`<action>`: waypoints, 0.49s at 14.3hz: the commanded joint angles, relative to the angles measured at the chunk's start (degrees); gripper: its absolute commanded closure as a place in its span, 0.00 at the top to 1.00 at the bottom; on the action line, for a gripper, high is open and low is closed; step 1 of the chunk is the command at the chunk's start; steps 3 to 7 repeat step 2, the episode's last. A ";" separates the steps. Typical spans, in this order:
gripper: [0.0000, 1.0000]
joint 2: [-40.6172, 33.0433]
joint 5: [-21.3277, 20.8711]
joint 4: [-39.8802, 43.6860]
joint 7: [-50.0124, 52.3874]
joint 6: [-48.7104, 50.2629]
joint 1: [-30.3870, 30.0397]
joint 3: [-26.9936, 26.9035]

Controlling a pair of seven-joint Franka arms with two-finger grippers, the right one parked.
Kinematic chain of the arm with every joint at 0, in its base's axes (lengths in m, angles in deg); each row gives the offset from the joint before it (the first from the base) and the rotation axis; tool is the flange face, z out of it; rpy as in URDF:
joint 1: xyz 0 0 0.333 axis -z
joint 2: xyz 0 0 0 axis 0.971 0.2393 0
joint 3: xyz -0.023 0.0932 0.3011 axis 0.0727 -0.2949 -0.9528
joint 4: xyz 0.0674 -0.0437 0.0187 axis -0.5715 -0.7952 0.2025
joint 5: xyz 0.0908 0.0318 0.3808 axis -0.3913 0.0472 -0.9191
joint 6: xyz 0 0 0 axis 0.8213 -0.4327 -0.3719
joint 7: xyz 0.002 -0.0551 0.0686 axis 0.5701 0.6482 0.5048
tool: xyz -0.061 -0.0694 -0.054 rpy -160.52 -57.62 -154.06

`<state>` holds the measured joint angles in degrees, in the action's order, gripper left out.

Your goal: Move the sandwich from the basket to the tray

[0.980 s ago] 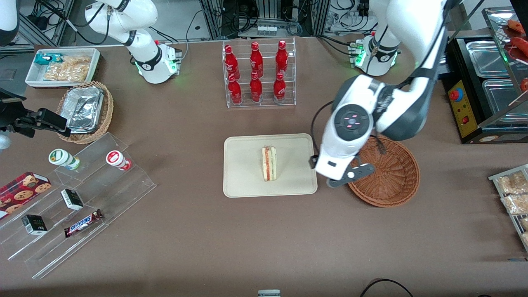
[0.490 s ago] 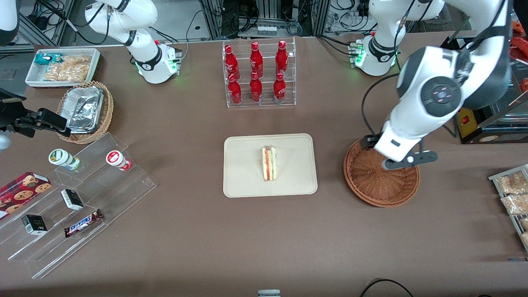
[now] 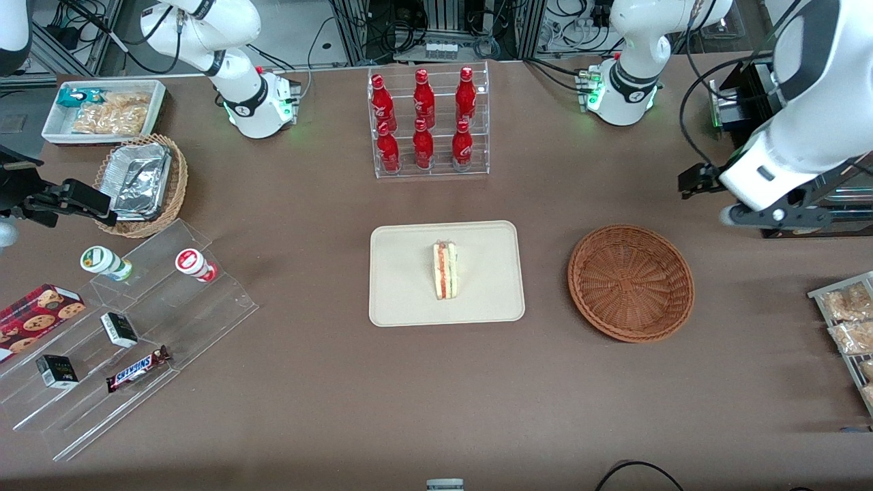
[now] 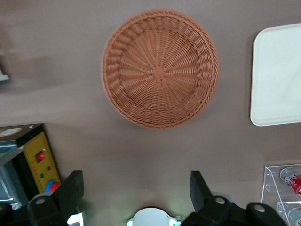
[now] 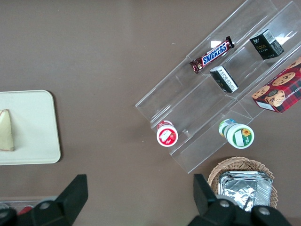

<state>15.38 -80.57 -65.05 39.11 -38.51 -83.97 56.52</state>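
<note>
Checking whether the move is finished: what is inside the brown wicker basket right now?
Nothing: the basket shows only bare weave, nothing covered. The sandwich lies on the tray. The gripper is open, high above the table beside the basket.

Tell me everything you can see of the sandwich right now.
The sandwich is a small wedge of pale bread standing on the cream tray near its middle, its cut edge up, showing red and green filling stripes. Nothing but the tray touches it. The brown wicker basket beside the tray holds nothing, and the gripper, fingers open, hangs high above the table near the basket.
</note>
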 commanded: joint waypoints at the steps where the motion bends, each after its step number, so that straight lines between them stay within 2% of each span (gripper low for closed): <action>1: 1.00 -1.65 0.03 2.18 -0.86 0.81 -0.10 -0.63; 7: 1.00 -1.65 0.03 2.80 -0.77 0.81 -0.01 -1.16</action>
